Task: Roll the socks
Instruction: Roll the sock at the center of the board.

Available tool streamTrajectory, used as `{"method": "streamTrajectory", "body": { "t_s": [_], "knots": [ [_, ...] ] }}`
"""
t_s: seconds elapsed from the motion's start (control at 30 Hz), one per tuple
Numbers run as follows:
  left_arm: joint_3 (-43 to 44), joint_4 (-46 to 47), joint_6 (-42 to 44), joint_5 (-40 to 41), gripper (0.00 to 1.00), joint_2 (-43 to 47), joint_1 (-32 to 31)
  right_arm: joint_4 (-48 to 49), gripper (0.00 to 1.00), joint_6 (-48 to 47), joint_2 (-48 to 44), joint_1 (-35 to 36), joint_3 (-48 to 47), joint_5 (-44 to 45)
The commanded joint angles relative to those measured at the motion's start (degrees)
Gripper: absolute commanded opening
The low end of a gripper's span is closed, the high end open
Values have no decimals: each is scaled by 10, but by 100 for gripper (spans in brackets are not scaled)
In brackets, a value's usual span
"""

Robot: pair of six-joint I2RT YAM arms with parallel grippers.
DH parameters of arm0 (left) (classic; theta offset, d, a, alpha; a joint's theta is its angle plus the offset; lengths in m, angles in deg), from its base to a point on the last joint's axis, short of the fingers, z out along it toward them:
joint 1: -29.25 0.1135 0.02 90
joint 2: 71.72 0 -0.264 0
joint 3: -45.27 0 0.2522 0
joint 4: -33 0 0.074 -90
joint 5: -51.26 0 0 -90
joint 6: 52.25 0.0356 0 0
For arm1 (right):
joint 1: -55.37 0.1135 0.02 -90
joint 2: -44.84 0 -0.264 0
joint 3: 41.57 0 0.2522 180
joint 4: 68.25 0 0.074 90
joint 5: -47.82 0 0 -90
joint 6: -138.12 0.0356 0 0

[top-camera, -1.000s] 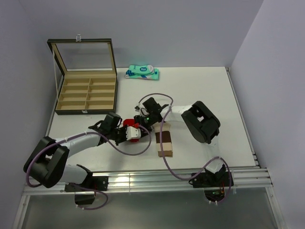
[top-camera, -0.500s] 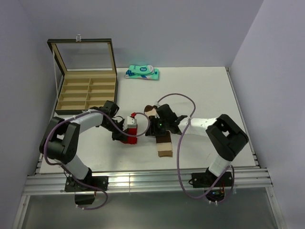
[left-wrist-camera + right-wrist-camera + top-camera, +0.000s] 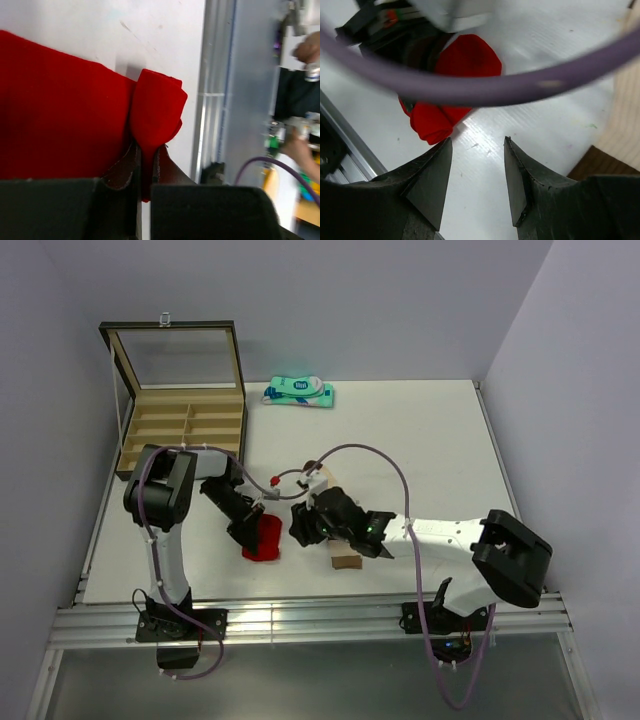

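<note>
Left wrist view shows my left gripper (image 3: 146, 155) clamped on a rolled fold of the soft, limp red sock (image 3: 60, 115) near the front edge of the table (image 3: 440, 440), beige sock (image 3: 348, 561) to its right, while my right gripper (image 3: 476, 145) hovers with jaws apart; I'd pinch bunched fabric.

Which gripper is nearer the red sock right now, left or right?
Left. The left gripper has its jaws shut on a fold of the red sock; the right gripper hangs open just beside it, toward the beige sock, not touching.
</note>
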Motion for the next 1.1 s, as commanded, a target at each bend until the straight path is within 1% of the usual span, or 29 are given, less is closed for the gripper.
{"method": "streamTrajectory", "body": {
  "t_s": [0.0, 0.17, 0.4, 0.63, 0.83, 1.07],
  "knots": [
    [12, -43, 46, 61, 0, -40, 0, 37, 54, -81, 9, 38, -28, 56],
    [29, -63, 46, 68, 0, -68, 0, 43, 57, -128, 67, 115, -69, 94],
    [42, -75, 34, 80, 0, -96, 0, 44, 59, -166, 130, 168, -110, 102],
    [48, -75, 23, 91, 0, -105, -1, 18, 61, -200, 188, 218, -161, 160],
    [52, -75, 16, 93, 0, -111, -1, 1, 62, -220, 221, 235, -189, 180],
    [51, -75, 13, 97, 0, -115, 0, -8, 61, -228, 257, 241, -199, 213]
  ]
}}
